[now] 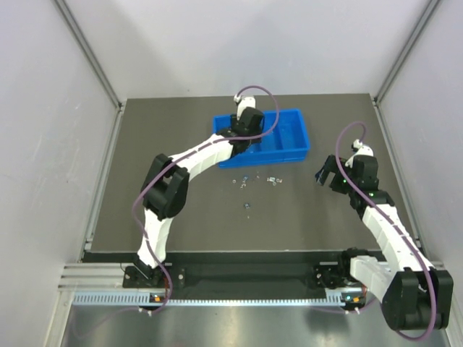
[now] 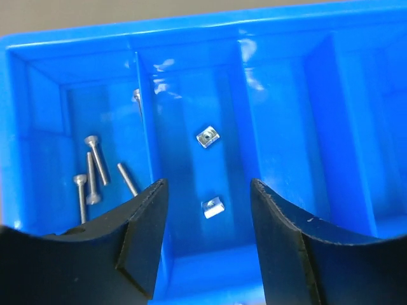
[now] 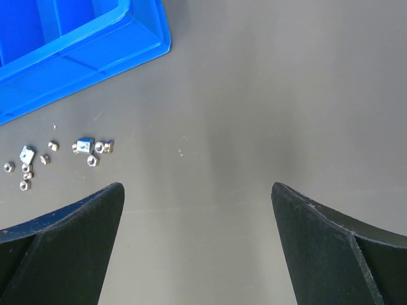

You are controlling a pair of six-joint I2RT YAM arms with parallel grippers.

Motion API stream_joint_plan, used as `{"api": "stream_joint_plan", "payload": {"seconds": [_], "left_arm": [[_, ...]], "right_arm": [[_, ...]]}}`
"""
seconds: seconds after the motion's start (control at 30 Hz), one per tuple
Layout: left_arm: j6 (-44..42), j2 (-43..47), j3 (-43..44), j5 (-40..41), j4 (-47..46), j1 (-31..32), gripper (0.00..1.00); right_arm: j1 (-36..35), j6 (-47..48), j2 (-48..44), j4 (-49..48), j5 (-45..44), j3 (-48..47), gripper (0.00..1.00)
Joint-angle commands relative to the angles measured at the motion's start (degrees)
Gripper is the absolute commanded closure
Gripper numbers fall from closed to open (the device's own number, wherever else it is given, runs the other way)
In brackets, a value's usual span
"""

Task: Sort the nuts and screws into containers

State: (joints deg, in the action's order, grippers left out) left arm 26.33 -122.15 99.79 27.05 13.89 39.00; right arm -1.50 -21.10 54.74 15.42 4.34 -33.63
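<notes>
Tray floor: screws, left-wrist view only

Several thin silvery screws lie flat in one compartment of the blue tray. Two nuts sit in the adjoining one. Loose nuts lie scattered on the counter beside it.

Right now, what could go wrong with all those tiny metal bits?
1. The divider between the screws and the nuts is low, so a piece dropped from the left gripper might bounce into the wrong section.
2. The loose pieces on the table lie bunched together; the right gripper could pinch two at once or flick some away.
</notes>
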Motion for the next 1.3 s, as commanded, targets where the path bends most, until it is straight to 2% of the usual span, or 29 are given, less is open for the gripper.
{"api": "stream_joint_plan", "payload": {"seconds": [0.0,0.1,0.13,0.27,0.37,0.5,0.73,0.9,1.1,1.27], "left_arm": [[-2.0,10.9,-2.3,-4.2,-1.7,0.6,0.4],[-1.1,17.8,-8.4,-3.2,-1.1,3.6,0.4],[-0.5,21.7,-12.9,-2.4,-0.9,4.6,0.4],[6.9,30.5,-24.6,1.8,0.3,10.6,0.4],[9.0,35.1,-32.2,0.7,1.5,14.6,0.4],[3.7,38.9,-41.5,-11.5,-0.4,15.6,0.4],[-10.1,43.6,-48.8,-18.6,-6.7,15.1,0.38],[-17.0,43.0,-49.8,-24.2,-9.8,15.0,0.38],[-18.2,34.6,-47.7,-25.7,-9.1,14.4,0.38],[-19.1,30.5,-49.3,-26.8,-12.7,14.0,0.4]], "right_arm": [[-0.5,-0.1,-1.5,-1.9,-0.4,-1.6,0.0],[-0.5,-0.1,-2.0,-1.8,-0.4,-1.4,0.0],[-0.5,-0.2,-2.2,-1.8,-0.5,-1.1,0.0],[-0.5,-0.3,-2.8,-1.9,-0.5,-0.7,0.0],[-0.4,-0.2,-3.1,-1.8,-0.1,-0.7,0.0],[-0.6,-0.3,-3.5,-1.8,0.1,-0.6,0.0],[-0.5,-0.2,-4.4,-1.8,0.3,-0.1,0.0],[-0.5,-0.3,-4.4,-1.7,0.3,0.0,0.0],[-0.6,-0.3,-4.4,-1.9,0.4,0.2,0.0],[-0.6,-0.1,-4.3,-1.8,0.1,0.2,0.0]]}}
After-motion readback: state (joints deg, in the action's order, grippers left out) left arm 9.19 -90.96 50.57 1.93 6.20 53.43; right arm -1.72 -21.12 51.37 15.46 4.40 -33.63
